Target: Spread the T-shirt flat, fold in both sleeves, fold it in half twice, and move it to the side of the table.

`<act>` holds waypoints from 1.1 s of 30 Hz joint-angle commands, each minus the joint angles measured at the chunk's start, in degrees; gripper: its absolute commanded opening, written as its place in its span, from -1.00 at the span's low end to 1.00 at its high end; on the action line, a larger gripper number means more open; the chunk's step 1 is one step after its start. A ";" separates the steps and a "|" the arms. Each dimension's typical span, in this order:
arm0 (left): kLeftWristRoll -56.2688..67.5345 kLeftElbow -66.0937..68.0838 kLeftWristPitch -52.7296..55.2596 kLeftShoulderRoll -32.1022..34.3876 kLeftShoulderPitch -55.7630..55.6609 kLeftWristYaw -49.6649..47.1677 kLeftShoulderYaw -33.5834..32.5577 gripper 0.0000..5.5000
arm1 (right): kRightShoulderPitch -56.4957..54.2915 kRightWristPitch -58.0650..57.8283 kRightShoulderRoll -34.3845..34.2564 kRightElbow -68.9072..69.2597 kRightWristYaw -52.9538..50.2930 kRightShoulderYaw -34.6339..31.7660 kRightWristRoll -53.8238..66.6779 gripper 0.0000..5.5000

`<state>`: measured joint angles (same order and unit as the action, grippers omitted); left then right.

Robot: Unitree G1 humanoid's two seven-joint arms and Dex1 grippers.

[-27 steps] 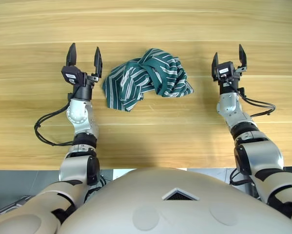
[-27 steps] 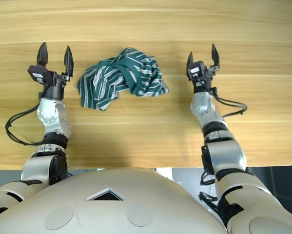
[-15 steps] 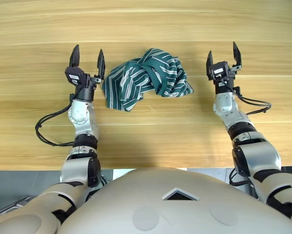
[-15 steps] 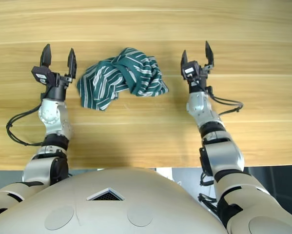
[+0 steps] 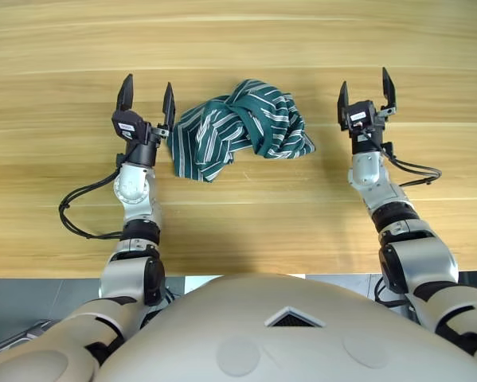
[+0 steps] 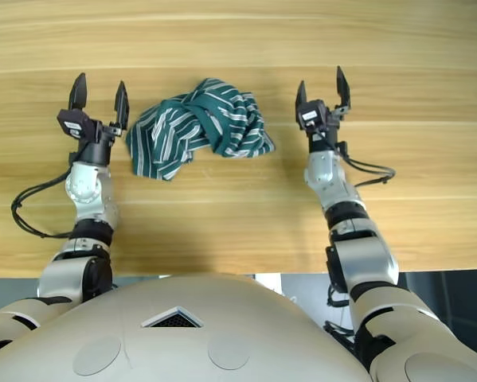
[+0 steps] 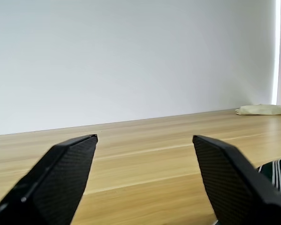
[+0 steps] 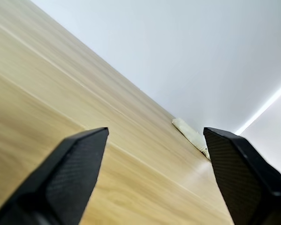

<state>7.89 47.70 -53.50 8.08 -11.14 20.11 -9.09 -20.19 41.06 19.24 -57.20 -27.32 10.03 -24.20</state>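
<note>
Pale wooden tabletop (image 5: 238, 239) with long plank lines fills the head views, and a plain white wall (image 7: 131, 56) rises behind its far edge in the left wrist view; a small cream-coloured bundle (image 7: 262, 109) lies far off along that edge, well apart from the work.

The dark green T-shirt with thin white stripes (image 5: 238, 127) lies at the middle of the table as a crumpled, twisted heap, between the two grippers; no sleeve, collar or hem can be told apart in it.

The left gripper (image 5: 148, 86) stands just beside the heap's left edge, fingers pointing away from the robot; its inner finger is so close to the cloth that I cannot tell whether they touch; its jaws are spread wide and hold nothing. The right gripper (image 5: 365, 82) stands near the heap's right side with a strip of bare wood between them; its jaws are likewise wide apart and empty.

By my judgement the first step, spreading the shirt flat, is in hand but not yet begun; the folds and the move to the side all lie ahead. The next move calls for each gripper to come onto an outer edge of the heap, pinch the cloth, and draw outward so the twist opens; since the layers are wound over each other, taking a loose outer edge rather than the knotted middle seems wise.
</note>
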 commanded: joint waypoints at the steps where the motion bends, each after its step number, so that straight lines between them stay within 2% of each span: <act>1: -2.18 4.31 -2.33 -0.48 1.73 -4.24 -0.98 0.38 | -0.56 0.09 -0.23 0.09 0.75 -0.31 0.38 0.37; 5: -3.86 5.07 -4.02 0.06 1.23 -7.23 -1.06 0.38 | 0.31 0.47 -0.14 2.82 1.53 -0.19 0.37 0.37; 9: -0.21 2.66 -2.36 0.17 2.15 -4.18 -0.76 0.38 | 1.32 0.33 -0.51 5.53 2.78 0.06 0.26 0.37; 13: 12.78 -12.50 5.19 -0.22 10.68 12.08 4.18 0.38 | 1.34 -0.47 -0.37 6.17 3.37 -0.16 0.15 0.37; 18: 14.91 -27.81 11.69 2.39 22.09 22.58 12.44 0.38 | 1.11 -0.92 -0.66 5.99 3.38 0.01 -0.23 0.37; 23: 9.80 -33.31 17.77 3.57 26.95 21.43 15.67 0.38 | 1.42 -1.30 -0.99 6.37 3.13 0.28 -0.62 0.37; 27: 5.33 -32.35 24.26 3.37 26.06 16.02 15.11 0.38 | 1.24 -1.56 -1.46 6.27 2.58 0.68 -1.30 0.37; 33: 0.82 -32.20 27.30 3.79 25.87 12.10 15.09 0.38 | 1.11 -1.63 -1.98 5.83 1.69 0.77 -1.92 0.37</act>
<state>10.27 14.97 -28.30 11.38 14.65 33.40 6.02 -18.67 40.00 17.46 -51.49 -25.00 10.74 -25.80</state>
